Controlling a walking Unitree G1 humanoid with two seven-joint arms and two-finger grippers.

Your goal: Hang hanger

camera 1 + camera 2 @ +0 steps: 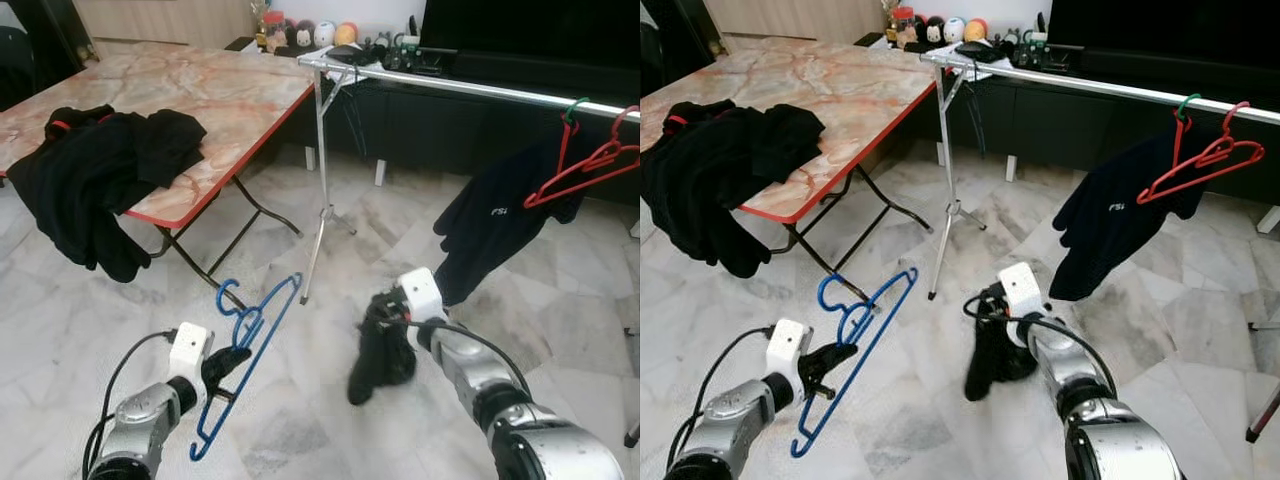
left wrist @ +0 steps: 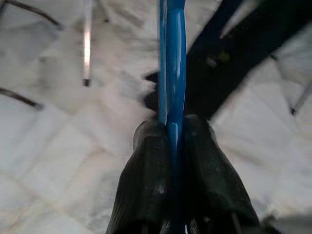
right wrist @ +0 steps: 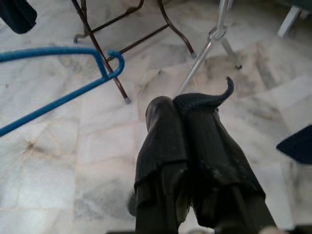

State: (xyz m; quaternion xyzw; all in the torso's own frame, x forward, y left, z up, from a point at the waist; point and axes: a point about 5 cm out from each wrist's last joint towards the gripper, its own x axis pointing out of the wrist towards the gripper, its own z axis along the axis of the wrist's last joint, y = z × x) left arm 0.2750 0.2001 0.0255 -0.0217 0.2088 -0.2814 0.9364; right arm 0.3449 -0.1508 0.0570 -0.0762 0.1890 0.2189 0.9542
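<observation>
- white-grey marble tile floor (image 1: 300,400) spreads under everything.
- folding surface with a pink-marbled top and red edge (image 1: 215,90) stands at the robot's left on dark crossed legs.
- silver metal clothes rail (image 1: 480,88) runs across the upper right, held up by a thin tripod stand (image 1: 320,180) near the surface's corner.
- heap of black clothes (image 1: 95,170) lies on the surface's near end, spilling over its edge.
- dark navy garment with small white lettering (image 1: 495,225) hangs from the rail on the right, with a red plastic hanger (image 1: 580,165) and a green hook at its top.
- small black cloth (image 1: 385,350) dangles above the floor, pinched in the right gripper (image 3: 183,109), whose fingers are closed on its top edge.
- blue plastic hanger (image 1: 245,345) is held low over the floor, tilted with its hook uppermost, well apart from the rail; the left gripper (image 2: 170,134) is clamped narrowly on its bar.
</observation>
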